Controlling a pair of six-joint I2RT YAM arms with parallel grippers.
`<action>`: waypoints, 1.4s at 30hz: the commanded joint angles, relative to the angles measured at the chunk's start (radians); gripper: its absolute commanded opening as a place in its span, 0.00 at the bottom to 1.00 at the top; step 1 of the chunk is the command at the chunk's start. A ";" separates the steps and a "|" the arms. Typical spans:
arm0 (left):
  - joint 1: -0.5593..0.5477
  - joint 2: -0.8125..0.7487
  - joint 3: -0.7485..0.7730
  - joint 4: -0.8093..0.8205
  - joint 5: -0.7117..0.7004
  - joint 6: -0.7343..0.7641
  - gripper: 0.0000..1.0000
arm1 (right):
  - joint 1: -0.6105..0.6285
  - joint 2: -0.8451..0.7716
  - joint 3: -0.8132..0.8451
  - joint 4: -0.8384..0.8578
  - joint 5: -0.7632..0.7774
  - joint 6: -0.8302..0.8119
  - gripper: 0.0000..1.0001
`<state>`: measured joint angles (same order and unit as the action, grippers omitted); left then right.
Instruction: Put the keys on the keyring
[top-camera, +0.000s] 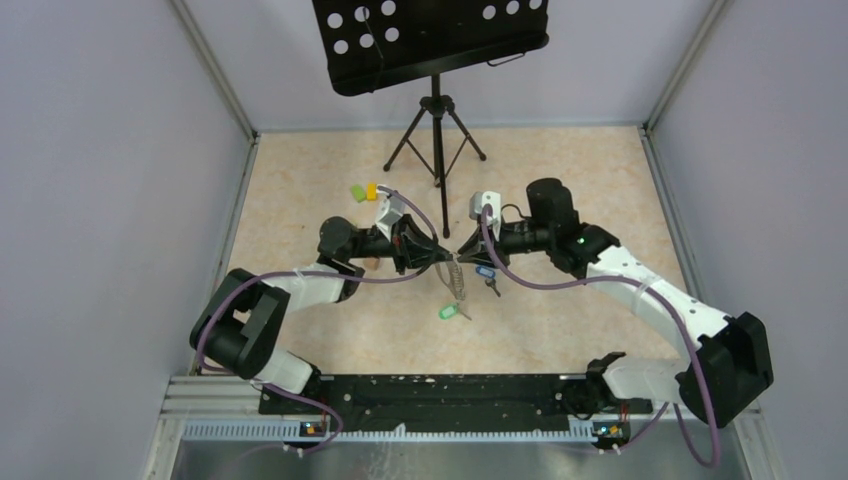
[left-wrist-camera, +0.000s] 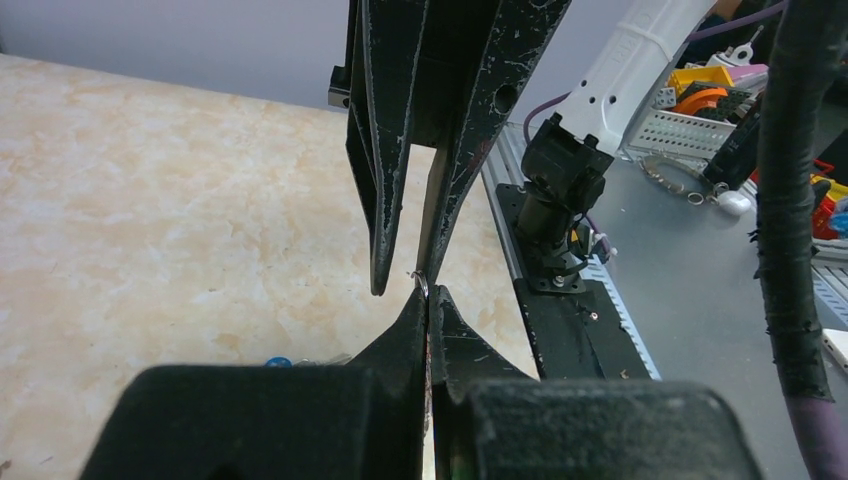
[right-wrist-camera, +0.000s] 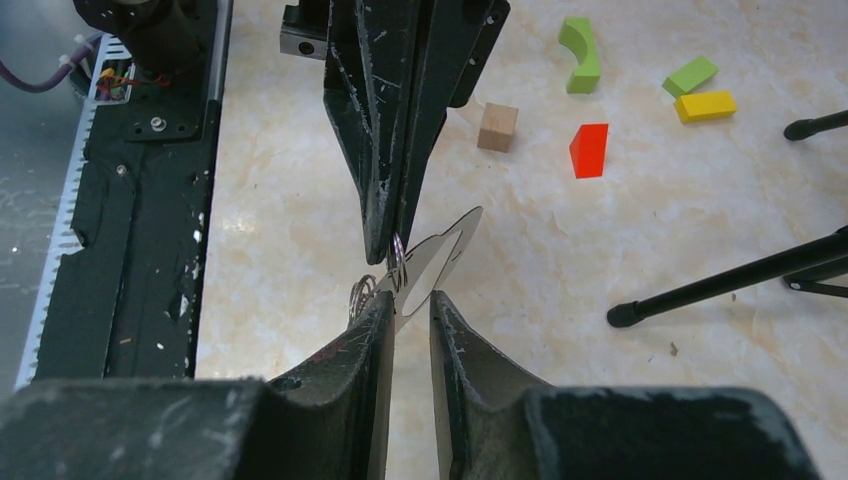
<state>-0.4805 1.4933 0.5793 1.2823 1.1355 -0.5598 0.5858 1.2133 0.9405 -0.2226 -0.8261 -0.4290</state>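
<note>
Fingers of the left gripper (left-wrist-camera: 430, 296) are pressed together, pinching the keyring (left-wrist-camera: 422, 283), a thin metal ring. Fingers of the right gripper (right-wrist-camera: 410, 303) stand slightly parted astride a pale flat tab (right-wrist-camera: 436, 262) beside that ring. Top view: the blue-tagged key (top-camera: 485, 272) is at 4 o'clock from the fingertips and the green-tagged key (top-camera: 447, 312) at 6 o'clock.

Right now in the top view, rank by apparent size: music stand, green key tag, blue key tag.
1. music stand, by far the largest.
2. green key tag and blue key tag: they look alike and both are tiny, so I can't rank them.
</note>
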 joint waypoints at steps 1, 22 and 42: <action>-0.008 -0.021 0.001 0.068 -0.002 -0.022 0.00 | -0.009 0.008 0.009 0.044 -0.034 0.008 0.19; -0.025 0.002 0.011 0.038 -0.013 0.001 0.00 | -0.001 0.029 0.004 0.054 -0.082 0.018 0.15; -0.023 -0.085 0.083 -0.421 -0.041 0.537 0.41 | 0.129 0.103 0.324 -0.430 0.312 -0.170 0.00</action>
<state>-0.5041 1.4628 0.5938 1.0595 1.1179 -0.2432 0.6518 1.2739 1.1374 -0.4896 -0.6788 -0.5297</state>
